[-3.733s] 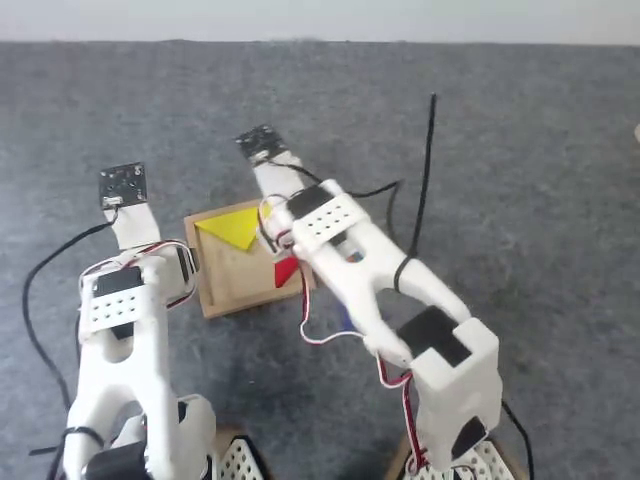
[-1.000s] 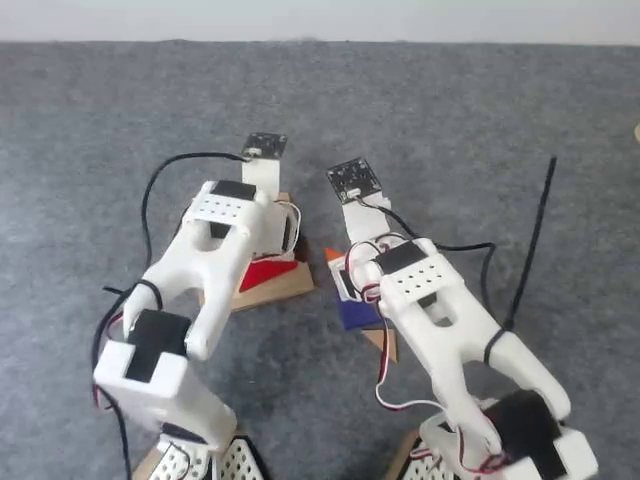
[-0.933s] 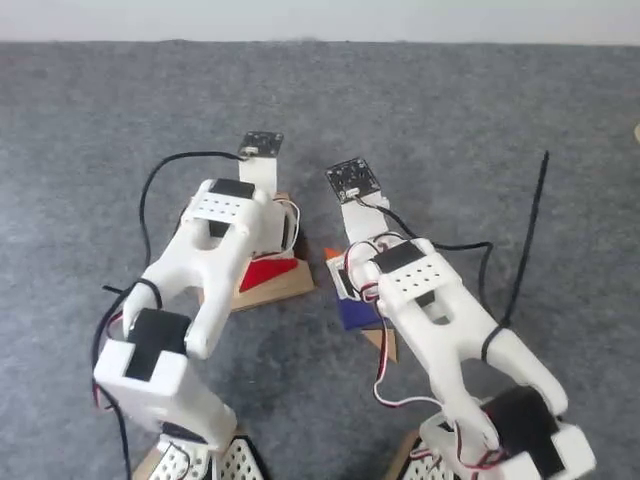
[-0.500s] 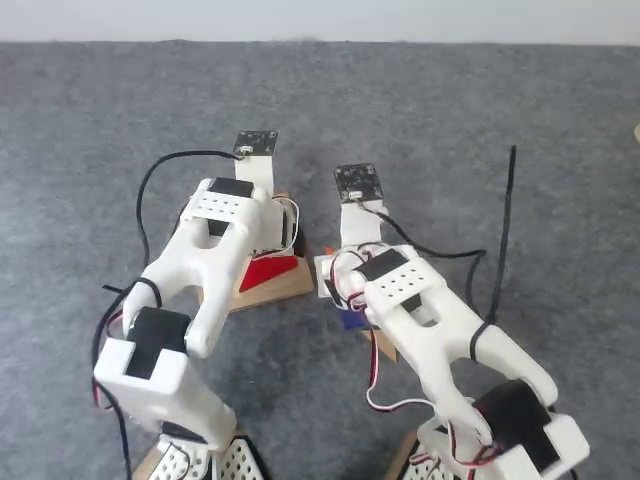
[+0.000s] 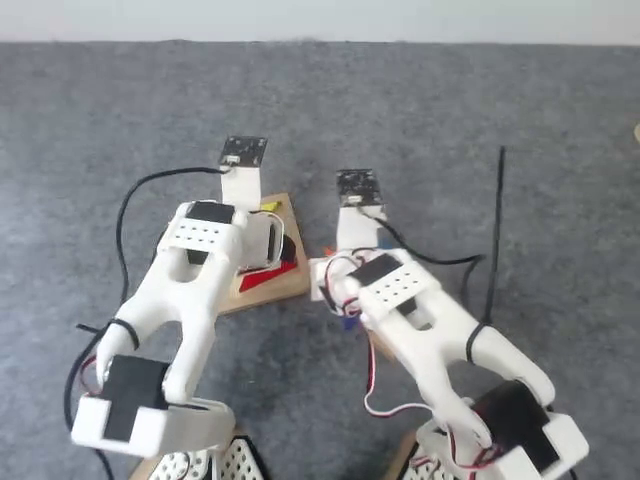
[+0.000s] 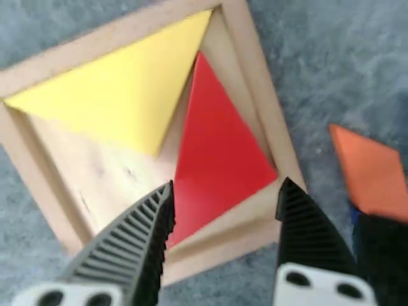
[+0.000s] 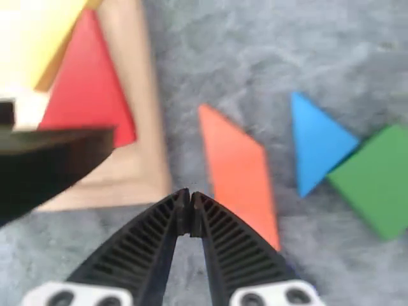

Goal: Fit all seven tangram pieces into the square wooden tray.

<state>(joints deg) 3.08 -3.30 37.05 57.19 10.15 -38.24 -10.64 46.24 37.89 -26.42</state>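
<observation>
The square wooden tray [image 6: 255, 95] holds a large yellow triangle [image 6: 108, 95] and a large red triangle [image 6: 217, 159] side by side. My left gripper [image 6: 226, 187] hangs open above the red triangle's lower edge, touching nothing. An orange parallelogram [image 7: 239, 175] lies on the carpet just outside the tray [image 7: 143, 146], with a blue triangle [image 7: 315, 143] and a green square [image 7: 376, 178] beyond it. My right gripper [image 7: 186, 194] is shut and empty, between the tray's corner and the orange piece. In the high view the left arm [image 5: 205, 240] covers most of the tray [image 5: 290, 280].
Grey carpet surrounds everything. The two arms stand close together, the left over the tray and the right outside it, to its right; the right arm [image 5: 400, 290] hides most loose pieces, with slivers of orange [image 5: 327, 253] and blue [image 5: 350, 318] showing. A dark finger [image 7: 51, 166] of the left gripper crosses the right wrist view.
The left arm has swung over the tray and now drawn back a little, uncovering its far corner. The right arm left the tray, then edged back toward it over the loose pieces.
</observation>
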